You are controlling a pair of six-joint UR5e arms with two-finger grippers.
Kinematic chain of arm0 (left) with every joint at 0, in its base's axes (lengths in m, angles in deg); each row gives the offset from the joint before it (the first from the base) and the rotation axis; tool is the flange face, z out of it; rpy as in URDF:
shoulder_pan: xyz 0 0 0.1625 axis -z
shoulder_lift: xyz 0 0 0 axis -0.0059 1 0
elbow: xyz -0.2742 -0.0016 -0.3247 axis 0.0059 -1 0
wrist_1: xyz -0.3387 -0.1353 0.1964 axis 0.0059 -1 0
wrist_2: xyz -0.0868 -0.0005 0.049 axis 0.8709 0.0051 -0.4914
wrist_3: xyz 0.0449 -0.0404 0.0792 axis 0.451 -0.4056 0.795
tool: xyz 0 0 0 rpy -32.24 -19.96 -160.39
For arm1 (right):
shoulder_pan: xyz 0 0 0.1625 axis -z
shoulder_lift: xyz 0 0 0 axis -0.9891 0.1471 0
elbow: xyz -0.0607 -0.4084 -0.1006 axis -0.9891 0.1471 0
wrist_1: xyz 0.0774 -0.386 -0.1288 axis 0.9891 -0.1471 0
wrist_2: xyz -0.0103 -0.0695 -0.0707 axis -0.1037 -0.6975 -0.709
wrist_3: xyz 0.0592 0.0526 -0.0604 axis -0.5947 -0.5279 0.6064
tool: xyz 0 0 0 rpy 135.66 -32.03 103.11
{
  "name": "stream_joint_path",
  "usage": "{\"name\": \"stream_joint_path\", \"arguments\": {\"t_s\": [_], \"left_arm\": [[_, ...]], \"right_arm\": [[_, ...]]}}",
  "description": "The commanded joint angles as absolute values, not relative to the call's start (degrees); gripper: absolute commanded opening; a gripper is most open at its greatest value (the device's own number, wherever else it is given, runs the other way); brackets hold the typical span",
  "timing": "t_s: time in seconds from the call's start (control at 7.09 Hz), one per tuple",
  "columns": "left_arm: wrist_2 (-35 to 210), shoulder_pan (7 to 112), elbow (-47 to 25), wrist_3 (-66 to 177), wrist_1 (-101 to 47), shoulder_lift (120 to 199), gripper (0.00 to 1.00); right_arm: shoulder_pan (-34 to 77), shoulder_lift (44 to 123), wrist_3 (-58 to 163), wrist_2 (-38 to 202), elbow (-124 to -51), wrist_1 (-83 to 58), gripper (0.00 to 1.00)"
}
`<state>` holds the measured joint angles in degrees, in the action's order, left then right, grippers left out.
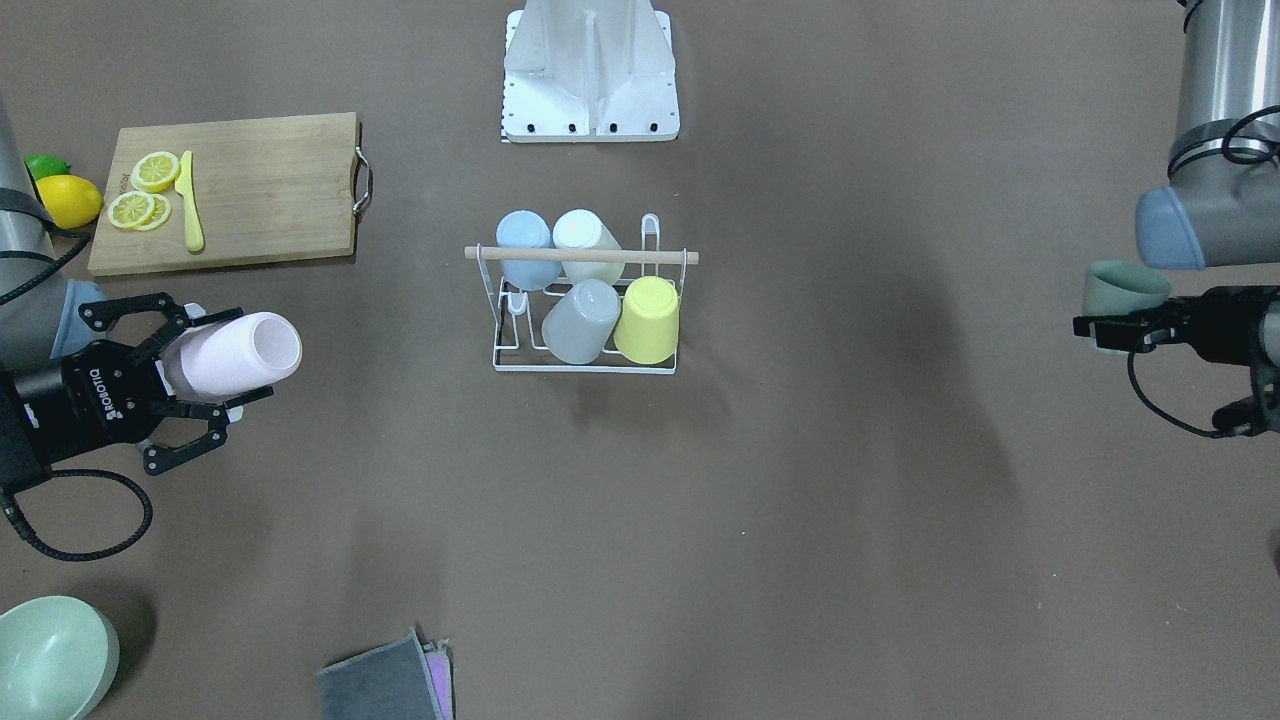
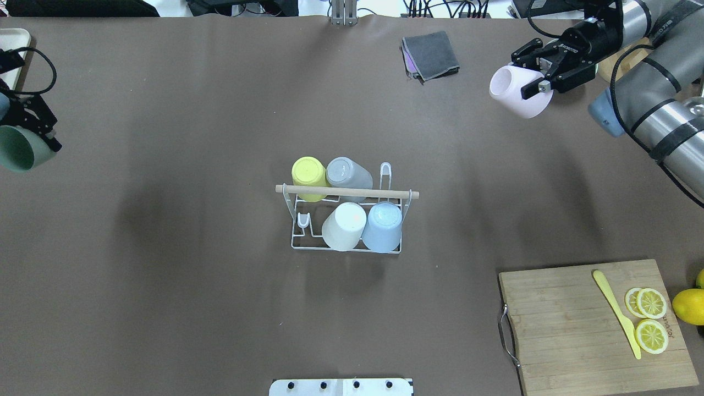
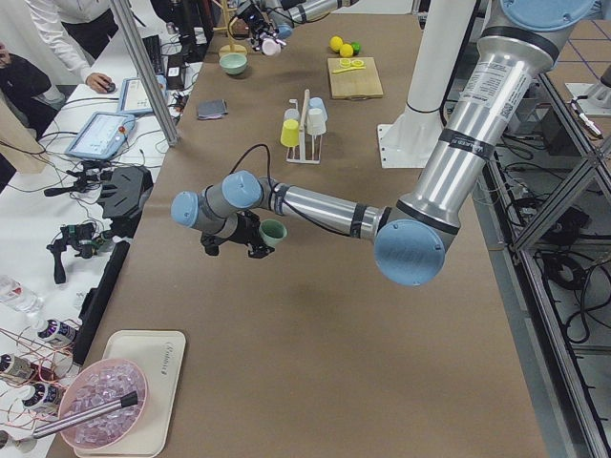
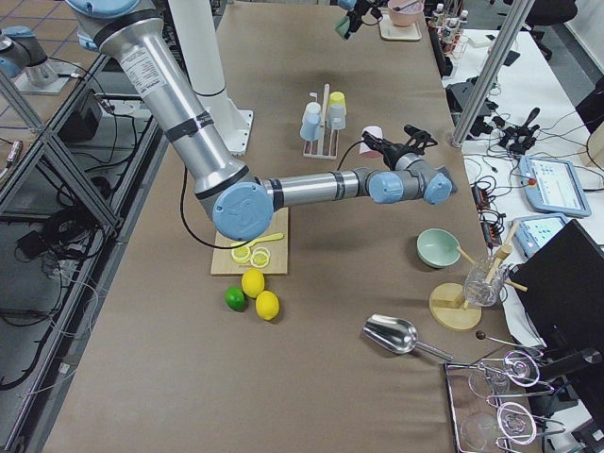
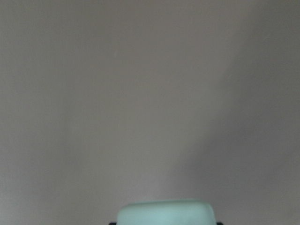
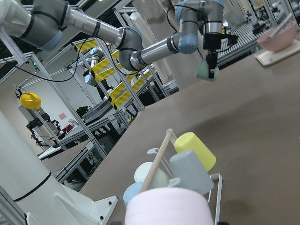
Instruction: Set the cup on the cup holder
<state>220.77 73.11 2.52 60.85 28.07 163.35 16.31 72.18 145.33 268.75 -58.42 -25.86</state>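
Observation:
The white wire cup holder with a wooden rod (image 1: 580,256) stands mid-table, also in the overhead view (image 2: 346,192). It holds several upturned cups: yellow (image 1: 648,320), grey (image 1: 580,322), white (image 1: 585,240) and blue (image 1: 525,245). My right gripper (image 1: 235,357) is shut on a pink cup (image 1: 255,350) held on its side above the table, far to the holder's side, as the overhead view shows (image 2: 517,91). My left gripper (image 1: 1110,325) is shut on a green cup (image 1: 1125,285) at the opposite table end, also seen from overhead (image 2: 19,148).
A wooden cutting board (image 1: 260,190) carries lemon slices (image 1: 145,195) and a yellow knife (image 1: 190,205). Two lemons (image 1: 70,200) and a lime lie beside it. A green bowl (image 1: 50,655), a folded grey cloth (image 1: 385,680) and the white mount base (image 1: 590,75) sit around the edges.

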Motion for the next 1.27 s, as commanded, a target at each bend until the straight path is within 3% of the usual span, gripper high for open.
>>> {"name": "stream_joint_path", "arguments": {"t_s": [0.0,0.56,1.13], "left_arm": [[216.6,75.7,6.3,39.5,-5.7,164.3,0.00],[194.3,74.8,4.4,11.8,-45.6,167.1,0.00],[168.7,61.9,1.7,3.5,-85.3,164.7,0.00]], "right_arm": [[18.4,72.7,162.7,277.8,-56.5,-26.6,0.34],[25.6,71.5,182.4,287.2,-53.3,-26.6,0.34],[30.1,68.2,186.3,290.6,-53.4,-26.7,0.35]]}}
